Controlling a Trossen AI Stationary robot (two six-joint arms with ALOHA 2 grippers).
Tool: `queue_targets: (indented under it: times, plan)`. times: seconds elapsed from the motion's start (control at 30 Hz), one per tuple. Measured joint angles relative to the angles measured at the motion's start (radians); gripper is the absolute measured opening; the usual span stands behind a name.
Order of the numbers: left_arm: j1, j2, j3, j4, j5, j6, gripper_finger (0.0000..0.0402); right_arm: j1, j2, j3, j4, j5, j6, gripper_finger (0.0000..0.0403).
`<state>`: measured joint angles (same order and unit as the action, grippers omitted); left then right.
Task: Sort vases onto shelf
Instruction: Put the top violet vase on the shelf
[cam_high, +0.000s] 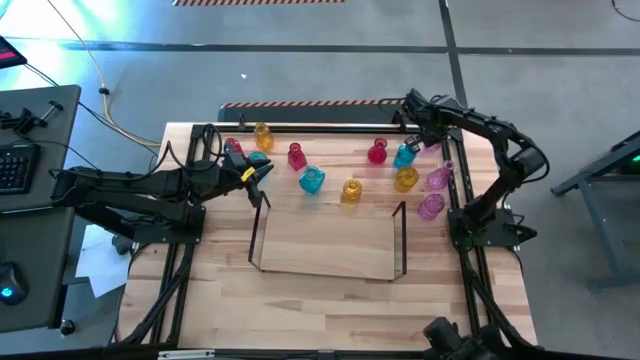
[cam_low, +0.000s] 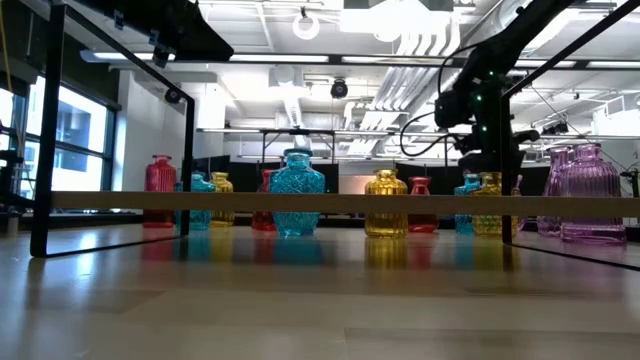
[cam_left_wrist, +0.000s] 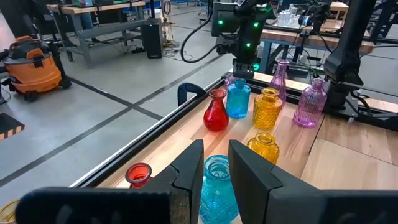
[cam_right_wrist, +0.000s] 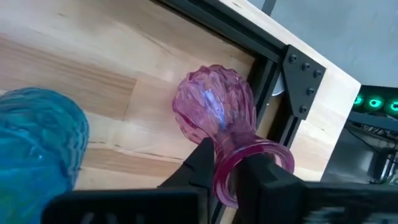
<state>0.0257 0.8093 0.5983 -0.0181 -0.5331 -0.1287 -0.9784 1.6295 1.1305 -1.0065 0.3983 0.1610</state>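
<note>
From the high view, the wooden worktop (cam_high: 330, 300) carries the shelf (cam_high: 330, 262), a raised wooden board with dark upright frames at its short ends, lying empty near the middle. Vases stand in a loose row behind it: a cyan vase (cam_high: 312, 180) and an amber vase (cam_high: 351, 190) nearest its back edge. The left gripper (cam_high: 262, 172) hangs at the row's left end; the right gripper (cam_high: 432, 138) reaches the far right corner among pink vases.

The low view looks past the shelf's board at the row. The cyan vase (cam_low: 297, 193) and amber vase (cam_low: 386, 203) show faceted, textured glass, and a ribbed pink vase (cam_low: 592, 192) stands at the right.

In the left wrist view, the left gripper (cam_left_wrist: 214, 168) has its jaws slightly parted, empty, with the cyan vase (cam_left_wrist: 217, 186) just beyond them.

Only the right wrist view shows the grip: the right gripper (cam_right_wrist: 231, 165) has its jaws pinching the rim of a tilted pink vase (cam_right_wrist: 214, 112) with a bulbous, ridged body, beside the black frame (cam_right_wrist: 273, 93).
</note>
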Motion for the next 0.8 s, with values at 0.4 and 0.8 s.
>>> queue_targets:
  times: [0.4, 0.8]
  plan:
    - [0.0, 0.0, 0.0, 0.0, 0.0, 0.0, 0.0067, 0.069, -0.099, -0.002, -0.055, 0.061, -0.001, 0.0005]
    - [0.0, 0.0, 0.0, 0.0, 0.0, -0.017, 0.0067, 0.136, -0.394, -0.002, -0.026, 0.059, 0.015, 0.0005]
